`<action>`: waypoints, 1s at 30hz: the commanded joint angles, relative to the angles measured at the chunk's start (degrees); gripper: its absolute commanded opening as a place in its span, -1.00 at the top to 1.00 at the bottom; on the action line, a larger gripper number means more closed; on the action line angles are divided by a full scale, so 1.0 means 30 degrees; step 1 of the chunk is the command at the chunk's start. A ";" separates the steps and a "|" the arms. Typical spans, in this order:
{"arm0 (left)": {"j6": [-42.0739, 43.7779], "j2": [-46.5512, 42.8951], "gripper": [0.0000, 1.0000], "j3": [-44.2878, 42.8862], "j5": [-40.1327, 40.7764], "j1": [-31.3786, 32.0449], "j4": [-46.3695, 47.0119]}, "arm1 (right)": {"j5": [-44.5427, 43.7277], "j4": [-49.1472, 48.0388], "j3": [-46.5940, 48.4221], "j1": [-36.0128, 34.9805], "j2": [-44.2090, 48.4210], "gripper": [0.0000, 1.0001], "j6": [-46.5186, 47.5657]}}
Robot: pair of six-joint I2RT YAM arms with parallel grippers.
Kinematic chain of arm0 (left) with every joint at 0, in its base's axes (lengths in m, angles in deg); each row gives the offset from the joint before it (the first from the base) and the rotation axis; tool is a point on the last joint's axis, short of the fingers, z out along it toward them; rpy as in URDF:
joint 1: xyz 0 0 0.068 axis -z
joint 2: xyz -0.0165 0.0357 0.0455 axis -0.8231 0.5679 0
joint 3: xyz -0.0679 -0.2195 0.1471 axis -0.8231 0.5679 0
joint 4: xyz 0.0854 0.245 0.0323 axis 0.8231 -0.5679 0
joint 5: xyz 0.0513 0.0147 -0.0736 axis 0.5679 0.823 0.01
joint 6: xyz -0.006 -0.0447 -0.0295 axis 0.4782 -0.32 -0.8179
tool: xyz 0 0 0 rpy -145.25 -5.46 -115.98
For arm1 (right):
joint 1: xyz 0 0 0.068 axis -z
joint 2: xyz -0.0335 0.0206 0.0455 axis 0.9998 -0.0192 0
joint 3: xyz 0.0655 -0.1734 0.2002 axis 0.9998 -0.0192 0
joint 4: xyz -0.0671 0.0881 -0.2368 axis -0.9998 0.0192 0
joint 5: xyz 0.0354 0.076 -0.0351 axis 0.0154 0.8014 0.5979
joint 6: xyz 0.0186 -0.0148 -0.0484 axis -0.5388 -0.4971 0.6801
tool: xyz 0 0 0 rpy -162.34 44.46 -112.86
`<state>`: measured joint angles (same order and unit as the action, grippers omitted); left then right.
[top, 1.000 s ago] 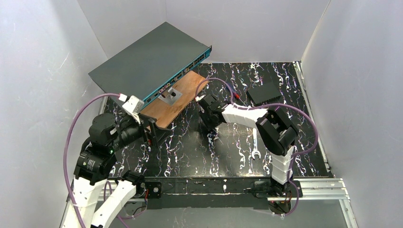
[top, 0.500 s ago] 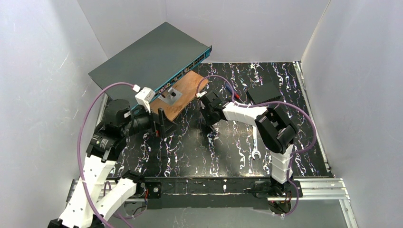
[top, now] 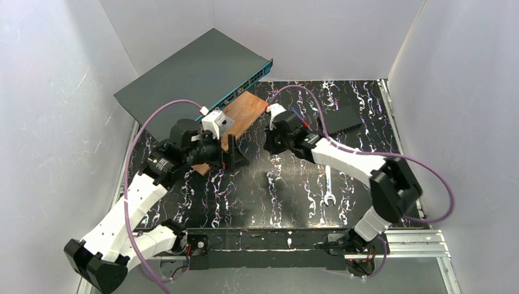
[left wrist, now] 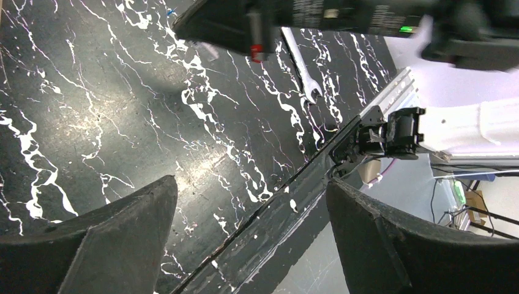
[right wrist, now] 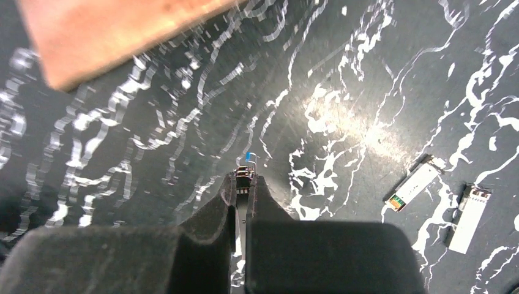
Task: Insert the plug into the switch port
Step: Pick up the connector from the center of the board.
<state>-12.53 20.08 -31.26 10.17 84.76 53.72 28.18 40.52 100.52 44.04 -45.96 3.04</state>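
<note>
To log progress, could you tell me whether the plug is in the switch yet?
Out: the right jaws pinch the plug over the table, away from the switch.

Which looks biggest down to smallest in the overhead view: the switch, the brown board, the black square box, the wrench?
1. switch
2. brown board, partly covered but still larger than the box
3. black square box, also partly covered
4. wrench, long but thin

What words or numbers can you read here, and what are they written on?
No text here can be read.
White print on the right arm: too blurred.
Coloured label on the small silver module: too small.
Any marks along the teal edge of the switch: too small.
</note>
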 commanded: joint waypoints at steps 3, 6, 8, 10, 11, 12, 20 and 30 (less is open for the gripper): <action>-0.1940 0.1338 -0.76 -0.0177 0.3262 0.1888 0.1788 | -0.0978 -0.3784 -0.2470 0.0102 0.4811 0.97 -0.2734; -0.2552 0.1832 -0.76 -0.0089 0.4029 0.2590 0.2789 | -0.1641 -0.4570 -0.3688 0.0105 0.6830 0.97 -0.3648; -0.2922 0.2159 -0.76 -0.0079 0.4533 0.3017 0.3433 | -0.1897 -0.5043 -0.4312 0.0111 0.7834 0.97 -0.4339; -0.3126 0.2489 -0.75 -0.0085 0.4803 0.3422 0.4059 | -0.2238 -0.5434 -0.4875 0.0106 0.8642 0.97 -0.4854; -0.3153 0.2691 -0.75 -0.0111 0.4893 0.3626 0.4318 | -0.2483 -0.5551 -0.5149 0.0119 0.9049 0.97 -0.5120; -0.3157 0.2877 -0.75 -0.0162 0.4963 0.3754 0.4544 | -0.2748 -0.5643 -0.5389 0.0125 0.9422 0.97 -0.5326; -0.2911 0.4040 -0.72 0.0030 0.5304 0.4830 0.6796 | -0.3177 -0.7848 -0.7793 0.0100 1.2189 0.97 -0.7746; -0.2306 0.5527 -0.47 0.0062 0.7271 0.6726 0.8732 | -0.3615 -0.9219 -0.9870 0.0115 1.4174 0.97 -0.9916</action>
<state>-21.41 35.67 -31.12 27.48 102.53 76.24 18.69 18.27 72.08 44.21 -5.40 -22.78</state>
